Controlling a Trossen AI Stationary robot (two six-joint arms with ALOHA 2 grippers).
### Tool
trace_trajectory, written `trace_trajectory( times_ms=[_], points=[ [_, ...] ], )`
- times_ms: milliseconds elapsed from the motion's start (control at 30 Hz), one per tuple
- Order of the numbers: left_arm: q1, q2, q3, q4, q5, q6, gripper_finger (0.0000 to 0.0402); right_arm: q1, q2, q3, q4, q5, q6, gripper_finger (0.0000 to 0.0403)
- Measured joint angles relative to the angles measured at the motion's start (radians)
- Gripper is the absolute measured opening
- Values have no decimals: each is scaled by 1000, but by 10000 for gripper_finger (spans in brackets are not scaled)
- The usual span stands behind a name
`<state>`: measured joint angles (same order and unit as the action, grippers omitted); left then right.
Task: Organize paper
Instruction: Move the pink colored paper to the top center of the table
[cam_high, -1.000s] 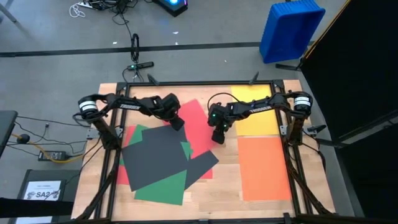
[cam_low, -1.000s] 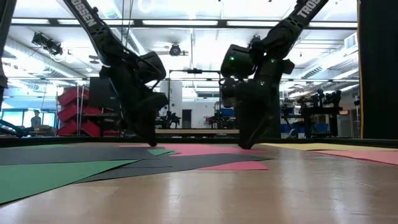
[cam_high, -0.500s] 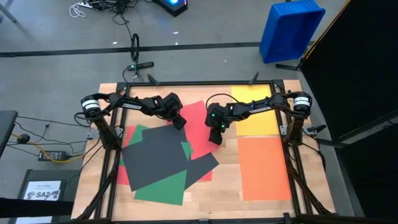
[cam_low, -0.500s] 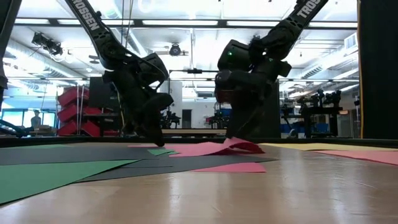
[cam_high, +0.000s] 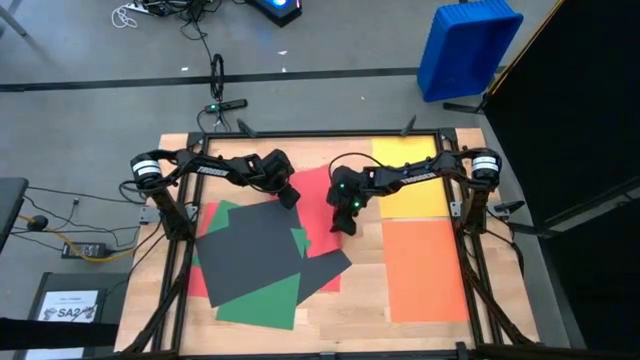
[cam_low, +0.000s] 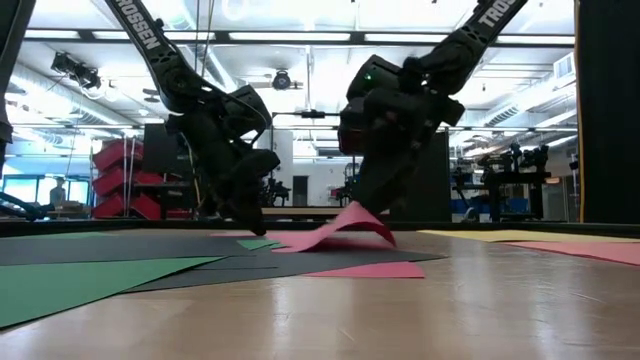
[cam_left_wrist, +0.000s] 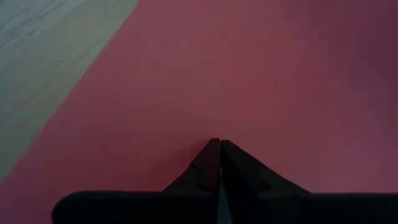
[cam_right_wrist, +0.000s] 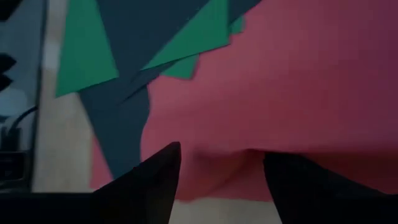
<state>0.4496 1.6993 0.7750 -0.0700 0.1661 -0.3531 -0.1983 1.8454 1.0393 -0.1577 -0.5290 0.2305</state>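
Right pincer (cam_high: 345, 227) stood just right of centre in the high view, its fingers (cam_right_wrist: 155, 177) spread, with the right-hand edge of the red sheet (cam_high: 318, 195) between them. In the low view that edge (cam_low: 345, 225) was humped up off the tabletop in a small arch right under the pincer, so I judged the sheet as good as caught but not yet pinched. The sheet ran away from this pincer toward the left of the high frame. Left pincer (cam_high: 289, 197), fingers pressed together, bore tip-down on the same red sheet near its upper left, just above the dark grey sheet (cam_high: 250, 246); its own camera showed nothing but red paper and a strip of wood. The two pincers thus sat at opposite ends of the one sheet, the right nearer the free edge.

Left of centre lay the loose heap: dark grey on top, green (cam_high: 262, 298) beneath, more red showing at the lower left. Well apart, on the right, the yellow sheet (cam_high: 412, 178) and the orange sheet (cam_high: 424, 268) lay flat, one above the other in the frame, edges nearly meeting.

Wooden tabletop (cam_high: 355, 300) showed bare along the bottom. A blue bin (cam_high: 468, 47) stood on the floor beyond it, and the low view showed a lit workshop behind.
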Motion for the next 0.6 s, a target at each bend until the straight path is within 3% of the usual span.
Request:
trace_trajectory(
  times_ms=[433, 600],
  points=[
    [0, 1, 0, -14, 0, 2, 0, 115, -7, 0, -177, -23, -10, 199],
    [2, 1, 1, -20, 0, 2, 0, 163, -16, 1, -196, 63, 1, 203]
  ],
)
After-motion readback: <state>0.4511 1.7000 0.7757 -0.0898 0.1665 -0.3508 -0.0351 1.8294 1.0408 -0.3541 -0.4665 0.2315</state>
